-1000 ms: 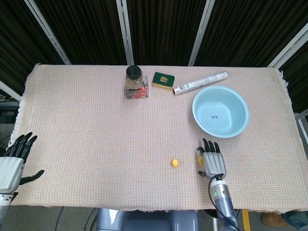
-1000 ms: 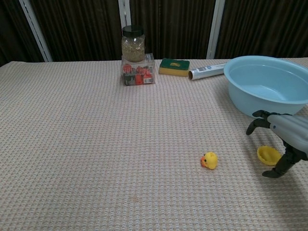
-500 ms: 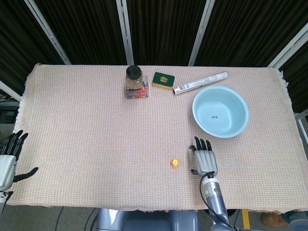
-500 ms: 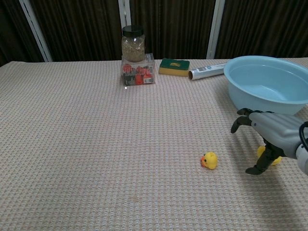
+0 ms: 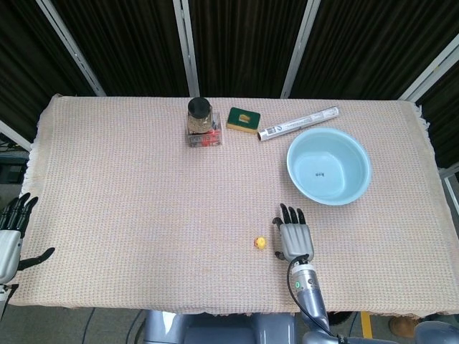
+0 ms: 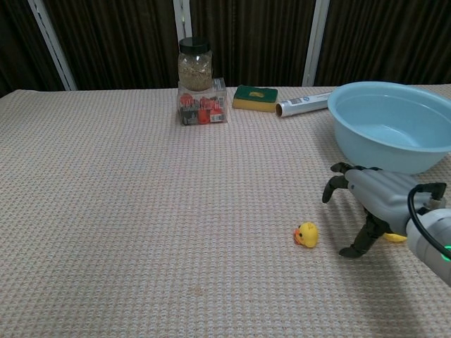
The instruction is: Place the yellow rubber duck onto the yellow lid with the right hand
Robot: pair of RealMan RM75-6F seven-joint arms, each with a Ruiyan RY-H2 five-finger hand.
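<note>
The small yellow rubber duck (image 5: 261, 243) (image 6: 306, 234) sits on the woven cloth near the front edge. My right hand (image 5: 292, 239) (image 6: 368, 204) hovers just to the right of it, palm down, fingers spread, holding nothing. The yellow lid (image 6: 394, 237) shows only as a sliver behind that hand in the chest view; the head view hides it under the hand. My left hand (image 5: 11, 240) is at the far left, off the table's edge, fingers apart and empty.
A light blue basin (image 5: 329, 166) (image 6: 392, 124) stands behind the right hand. At the back are a jar on a clear box (image 5: 201, 122) (image 6: 198, 82), a green and yellow sponge (image 5: 243, 118) and a silver roll (image 5: 298, 122).
My right hand has slid left across the lid toward the duck, now covering most of the lid. My left hand has drawn back to the left, off the table edge.
</note>
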